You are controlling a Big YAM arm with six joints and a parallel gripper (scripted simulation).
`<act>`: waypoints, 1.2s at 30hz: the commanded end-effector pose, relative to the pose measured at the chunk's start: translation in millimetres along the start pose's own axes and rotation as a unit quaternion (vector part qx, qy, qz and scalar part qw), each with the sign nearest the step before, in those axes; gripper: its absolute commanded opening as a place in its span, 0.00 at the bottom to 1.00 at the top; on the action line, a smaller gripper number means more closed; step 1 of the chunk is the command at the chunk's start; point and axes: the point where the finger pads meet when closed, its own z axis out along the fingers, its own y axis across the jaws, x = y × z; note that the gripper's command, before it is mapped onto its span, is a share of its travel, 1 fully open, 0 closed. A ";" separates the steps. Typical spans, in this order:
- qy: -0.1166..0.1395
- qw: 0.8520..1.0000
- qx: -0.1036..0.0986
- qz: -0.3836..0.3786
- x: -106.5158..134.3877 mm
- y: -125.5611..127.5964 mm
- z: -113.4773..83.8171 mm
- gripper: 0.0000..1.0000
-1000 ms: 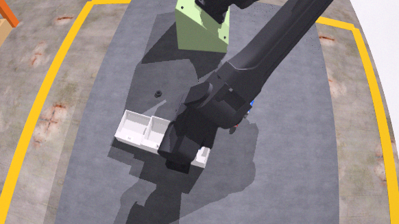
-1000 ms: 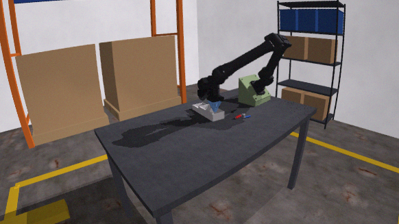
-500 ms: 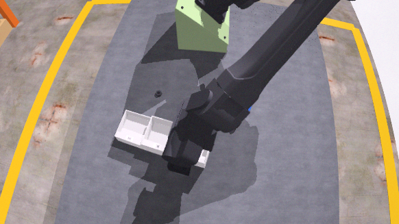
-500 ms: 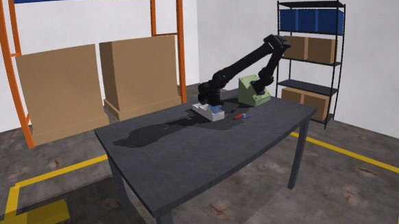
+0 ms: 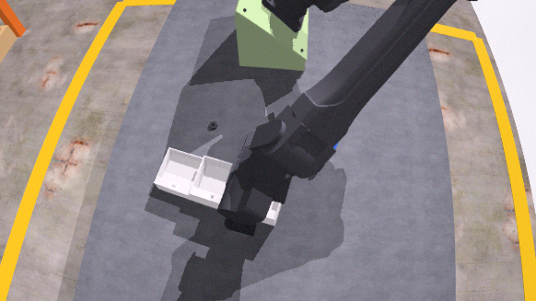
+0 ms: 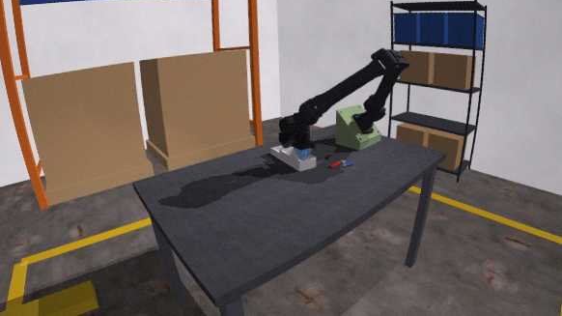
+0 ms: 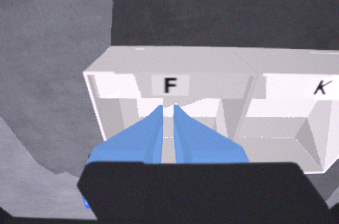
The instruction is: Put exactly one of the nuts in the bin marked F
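White bins on a dark grey table

The bin row (image 7: 140, 62) is coloured white with black letters F and K; the gripper (image 7: 168, 111) fingers are blue, the arm (image 6: 338, 91) black, the pedestal (image 5: 258, 44) pale green.

Matte black jointed arm (image 6: 338, 91), boxy black wrist housing, two blue wedge-shaped fingers, pale green pedestal (image 5: 258, 49).

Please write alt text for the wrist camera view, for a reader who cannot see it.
The end effector points its two blue fingers, nearly closed, toward the white bin marked F; bin K adjoins it on the right.
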 end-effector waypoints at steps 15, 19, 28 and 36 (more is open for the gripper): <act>-0.024 1.000 -0.001 0.002 -22.4 -2.4 -22.6 0.09; -0.023 1.000 -0.001 0.002 -22.5 -3.9 -21.4 0.09; -0.022 1.000 -0.001 -0.001 -23.7 -4.7 -21.7 0.09; -0.022 1.000 -0.001 -0.001 -24.8 -5.0 -22.0 0.09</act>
